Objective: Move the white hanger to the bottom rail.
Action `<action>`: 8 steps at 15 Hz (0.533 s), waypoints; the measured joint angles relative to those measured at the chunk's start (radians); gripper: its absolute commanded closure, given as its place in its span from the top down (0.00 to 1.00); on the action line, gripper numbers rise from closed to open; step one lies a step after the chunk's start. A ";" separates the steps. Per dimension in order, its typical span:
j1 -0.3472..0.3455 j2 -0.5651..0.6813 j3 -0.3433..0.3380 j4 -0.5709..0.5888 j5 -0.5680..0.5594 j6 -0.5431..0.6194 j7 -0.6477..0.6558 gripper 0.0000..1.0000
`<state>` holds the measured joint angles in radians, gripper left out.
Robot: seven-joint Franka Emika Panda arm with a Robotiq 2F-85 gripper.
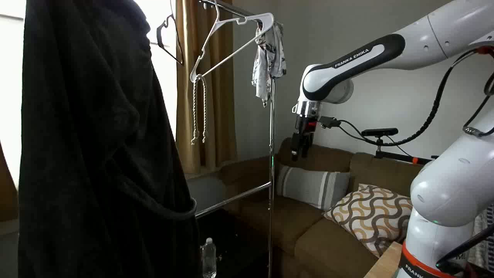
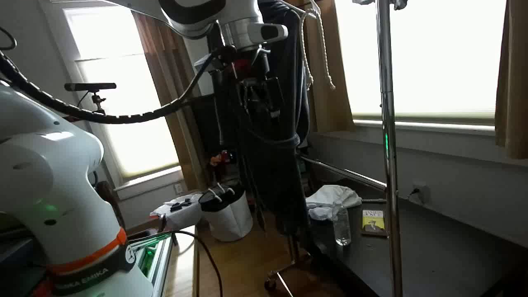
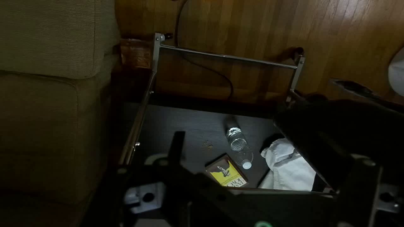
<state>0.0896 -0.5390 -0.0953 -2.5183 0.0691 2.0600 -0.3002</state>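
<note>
The white hanger (image 1: 266,19) hangs from the upper crossbar of the rack, tilted in view, with braided cords dangling from its lower corner. Part of it shows at the top in an exterior view (image 2: 315,7). The bottom rail (image 1: 233,199) runs level from the rack's post toward the dark coat, which hides its far part; it also shows in an exterior view (image 2: 343,171). My gripper (image 1: 300,152) points down beside the rack, over the sofa side, below the hanger and above the rail. It is open and empty, its fingers wide apart in the wrist view (image 3: 271,160).
The big dark coat (image 1: 104,146) fills one end of the rack. A patterned cloth (image 1: 268,61) hangs by the rack's post (image 1: 271,154). A dark hanger (image 1: 160,36) hangs behind. A bottle (image 3: 238,143), book (image 3: 227,171) and white cloth (image 3: 288,167) lie on the dark table. A sofa (image 3: 41,110) stands beside.
</note>
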 measured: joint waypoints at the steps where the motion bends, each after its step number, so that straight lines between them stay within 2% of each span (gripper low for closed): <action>1: 0.000 0.001 0.000 0.000 0.000 0.000 0.000 1.00; 8: 0.000 0.005 0.000 0.001 0.000 0.000 0.000 1.00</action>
<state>0.0894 -0.5338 -0.0951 -2.5171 0.0691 2.0600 -0.3002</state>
